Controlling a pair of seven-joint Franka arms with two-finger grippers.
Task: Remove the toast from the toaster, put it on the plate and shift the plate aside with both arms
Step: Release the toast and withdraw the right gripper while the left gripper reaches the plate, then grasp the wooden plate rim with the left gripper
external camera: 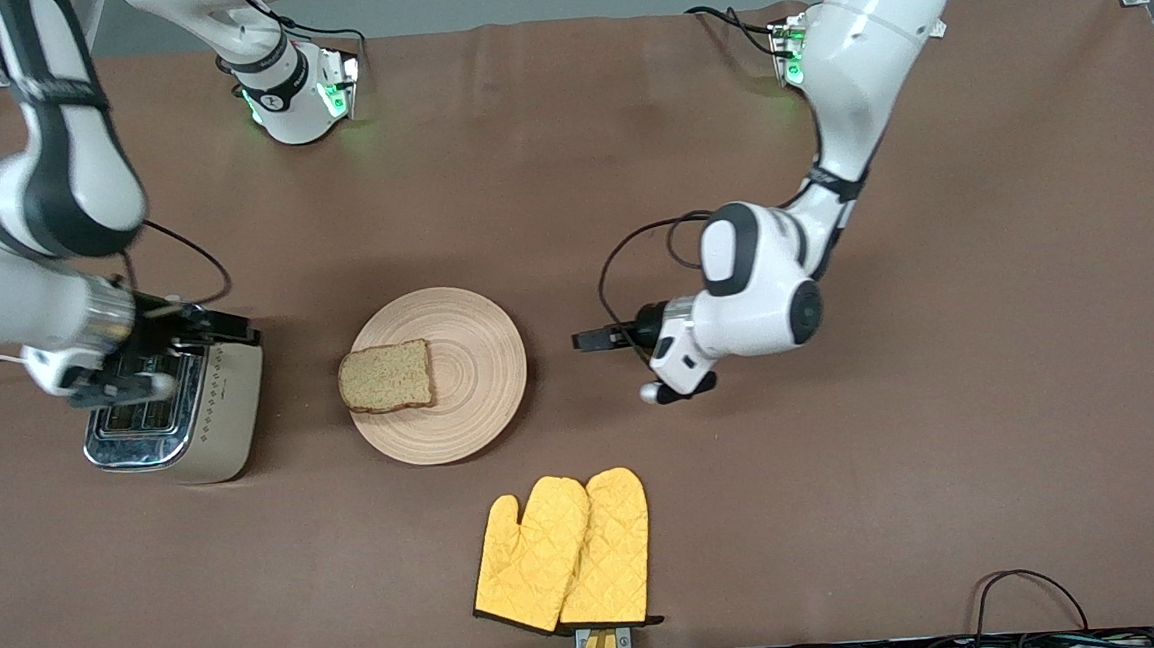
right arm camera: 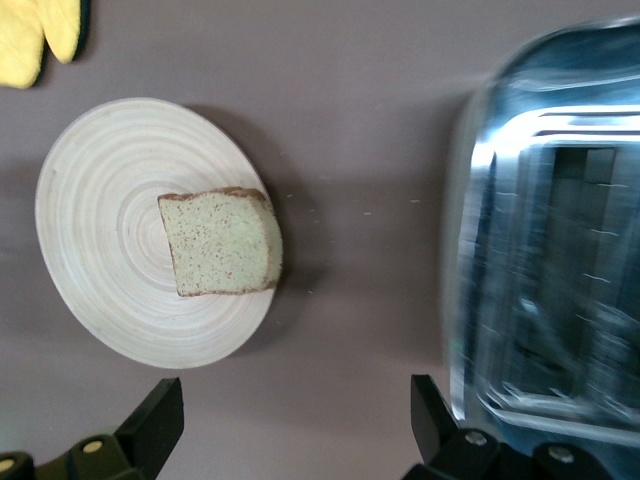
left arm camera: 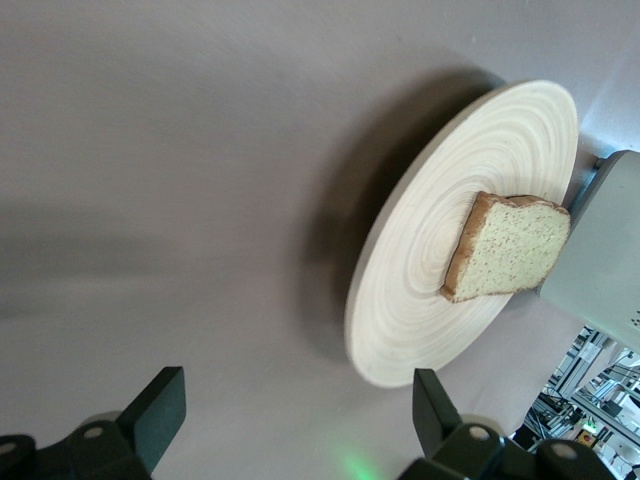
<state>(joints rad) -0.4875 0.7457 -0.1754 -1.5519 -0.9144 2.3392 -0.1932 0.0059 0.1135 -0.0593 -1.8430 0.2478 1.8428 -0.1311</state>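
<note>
Toast (external camera: 386, 377) lies on the plate (external camera: 475, 370), at its rim toward the toaster (external camera: 181, 408). Right gripper (external camera: 125, 387) hovers over the toaster, jaws open; left gripper (external camera: 593, 339) is moving beside the plate, jaws open.

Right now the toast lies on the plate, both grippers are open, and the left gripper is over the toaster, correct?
Not quite: the right gripper is over the toaster, as the front view shows. The left gripper is beside the plate. The toast and open fingers are correct.

Brown cloth-covered table (external camera: 567, 164); grey floor at its edges; loose black cables (external camera: 1030, 597)
</note>
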